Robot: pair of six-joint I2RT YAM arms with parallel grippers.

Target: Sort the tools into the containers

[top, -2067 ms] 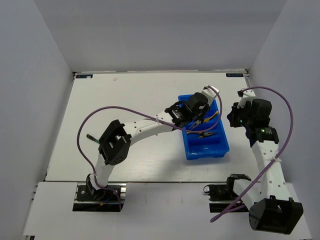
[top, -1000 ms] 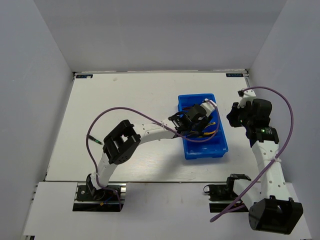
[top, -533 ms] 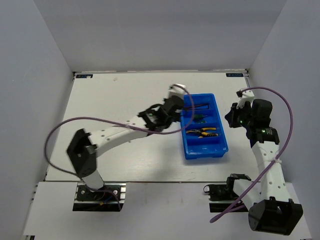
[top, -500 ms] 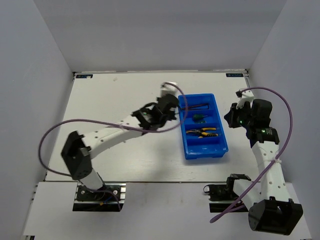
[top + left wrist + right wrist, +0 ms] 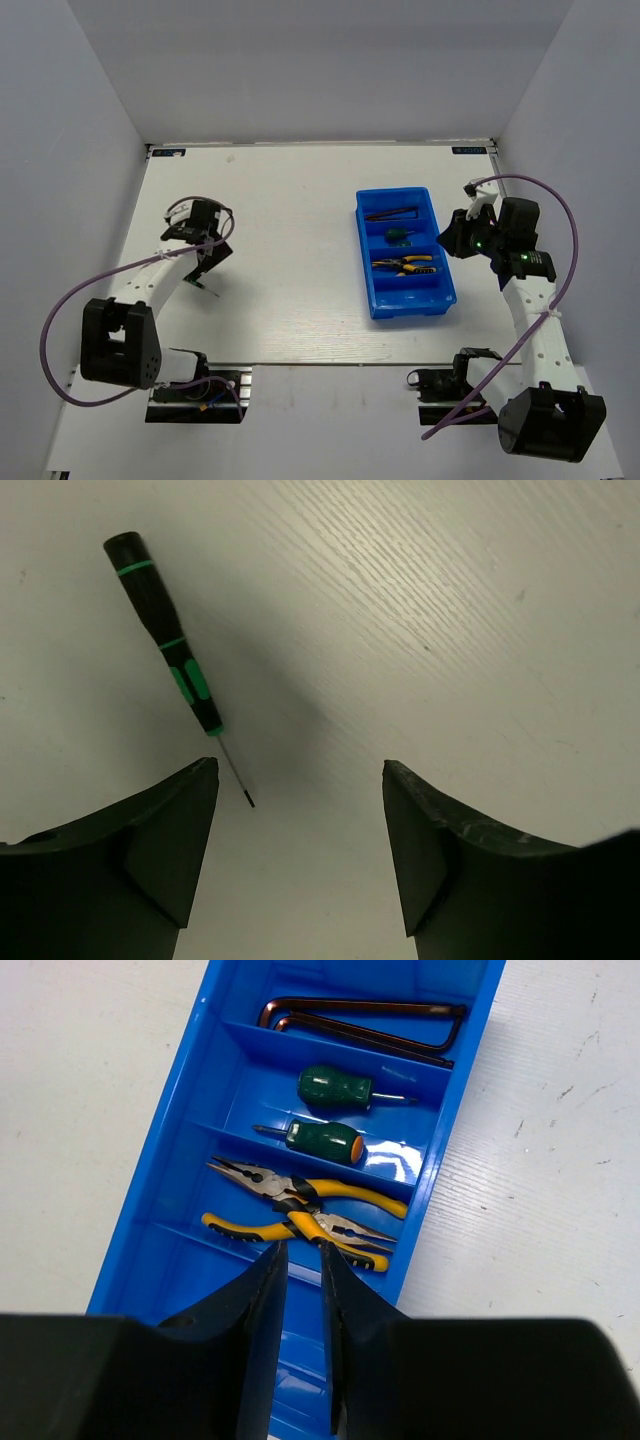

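The table [image 5: 450,600] is showing a white, matt face with fine wood-like grain and a few specks. Near its left edge, the thin screwdriver [image 5: 165,640] is wearing a smooth black handle with green bands, probably plastic, ahead of a bare metal shaft. The left gripper [image 5: 300,780] is presenting fingers [image 5: 165,850] of dark matt plastic, faintly scuffed. Toward the right edge, the tray [image 5: 170,1270] is gleaming as glossy blue plastic. Inside it, the hex keys [image 5: 370,1020] are showing dull dark metal, the stubby screwdrivers [image 5: 335,1088] are shining on glossy green handles, and the pliers [image 5: 310,1215] are pairing yellow-and-black grips with dark metal tips.
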